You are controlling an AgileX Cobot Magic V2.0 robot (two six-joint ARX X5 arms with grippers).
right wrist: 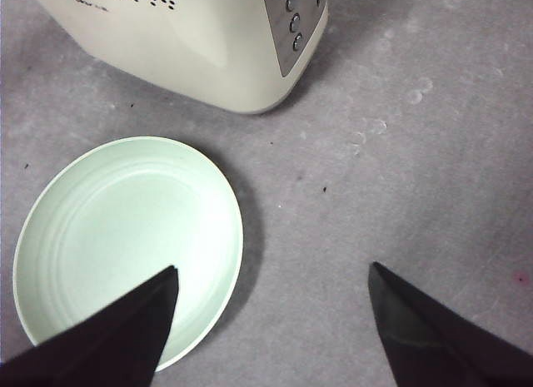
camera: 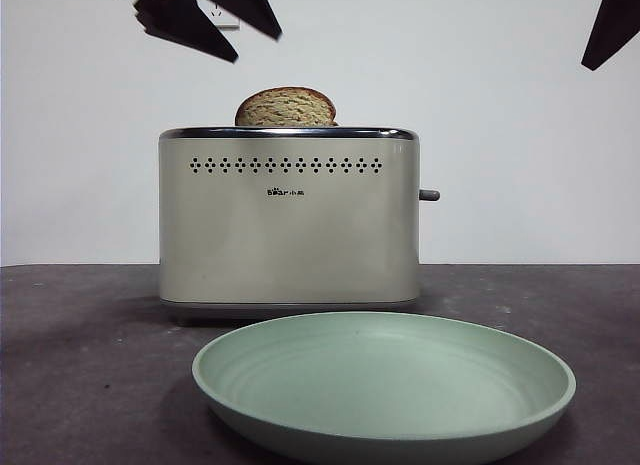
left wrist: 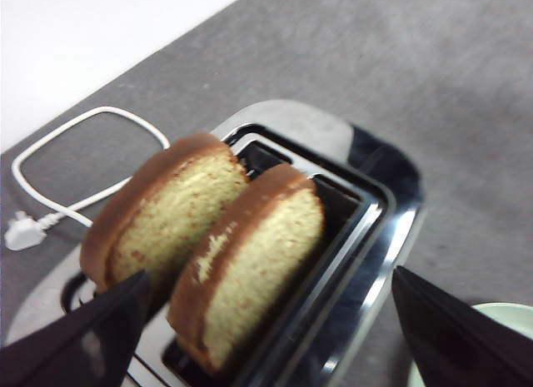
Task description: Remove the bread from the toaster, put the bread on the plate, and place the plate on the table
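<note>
Left tool (left wrist: 266,320) is spread wide, holding nothing, hanging over the toaster (camera: 288,220) top. In the left wrist view its two black jaws flank the two slices with a clear gap only on the right, no contact. In the front view it shows as dark tips at the upper left, above and left of the bread (camera: 286,107), apart from it.

Right tool (right wrist: 271,320) is partly open and empty. It hovers above the bench (right wrist: 400,154), one jaw over the rim of the plate (right wrist: 125,229), the other over bare bench beside it. Touching nothing. In the front view only a black tip at the top right corner.

The bread sits upright in the toaster slot, domed top poking out above the chrome rim. Left wrist view shows two slices side by side in the two slots: bread (left wrist: 250,262) with a darker brown crust, and a second slice (left wrist: 162,212) next to it. Which slot is nearer the front I cannot tell for sure.

The plate (camera: 385,385) sits flat on the bench in front of the toaster, just apart from its base, nothing in it.

A white power cord (left wrist: 75,166) with its plug lies on the bench behind the toaster.
</note>
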